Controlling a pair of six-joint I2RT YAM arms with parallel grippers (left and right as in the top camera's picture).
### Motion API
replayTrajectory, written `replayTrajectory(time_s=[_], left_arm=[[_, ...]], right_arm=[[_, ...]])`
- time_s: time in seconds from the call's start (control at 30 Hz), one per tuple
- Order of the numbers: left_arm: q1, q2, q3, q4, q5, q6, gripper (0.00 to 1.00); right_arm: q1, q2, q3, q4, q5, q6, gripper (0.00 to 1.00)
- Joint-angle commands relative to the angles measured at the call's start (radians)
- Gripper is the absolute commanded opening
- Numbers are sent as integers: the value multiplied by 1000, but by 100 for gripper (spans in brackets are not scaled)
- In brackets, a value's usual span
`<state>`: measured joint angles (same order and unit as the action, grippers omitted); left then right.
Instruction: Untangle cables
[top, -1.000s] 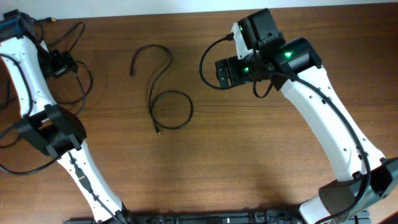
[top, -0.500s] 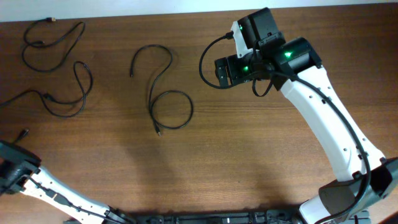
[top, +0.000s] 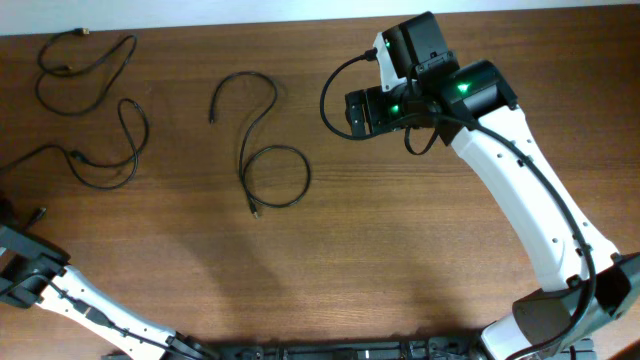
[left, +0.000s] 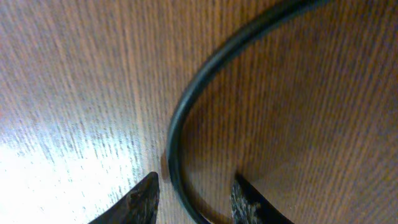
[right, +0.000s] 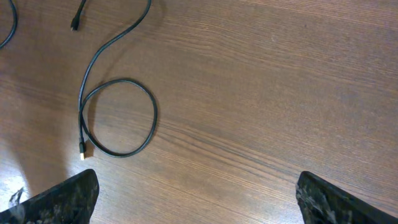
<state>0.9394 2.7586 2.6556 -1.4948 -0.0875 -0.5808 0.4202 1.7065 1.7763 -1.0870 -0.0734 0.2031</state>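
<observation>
Your left gripper (left: 194, 198) straddles a curve of cable (left: 179, 115) low on the table (left: 323, 130) with its jaws narrowly apart, so centre it and close gently before pulling, while the right gripper (right: 199, 194) hangs wide open to the right of the looped cable (right: 118, 118) lying free mid-table
</observation>
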Motion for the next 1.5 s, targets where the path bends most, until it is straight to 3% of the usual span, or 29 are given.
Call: replayTrajectory(time_s=[0.0,0.1,0.37,0.5,0.63,0.73,0.83,0.9,1.07,1.17,1.47], left_arm=[[5,56,-5,-24,48,36,40],[9,56,-5,-63,47,37,48],[12,64,-5,-5,49,50,47],[13,121,-5,-12,97,52,52],[26,134,0,-53,92,127,56],[71,130,105,-141,95,201,59],[83,130,183,-168,256,307,63],[84,130,187,-172,244,318,63],[76,150,186,-137,283,344,56],[30,193,185,-122,282,344,43],[-87,205,185,-52,282,344,44]], right_arm=[[-3,-9,-6,3,-6,1,99],[-3,-9,-6,3,-6,1,99],[-3,-9,-6,3,-6,17,99],[-3,-9,-6,3,-6,16,99],[-3,-9,-6,5,-5,16,99],[-3,-9,-6,14,-5,16,99],[-3,-9,-6,28,-5,16,99],[-3,-9,-6,28,-5,16,99],[-3,-9,-6,29,-5,16,99],[-3,-9,-6,29,-6,16,99],[-3,-9,-6,27,-5,16,99]])
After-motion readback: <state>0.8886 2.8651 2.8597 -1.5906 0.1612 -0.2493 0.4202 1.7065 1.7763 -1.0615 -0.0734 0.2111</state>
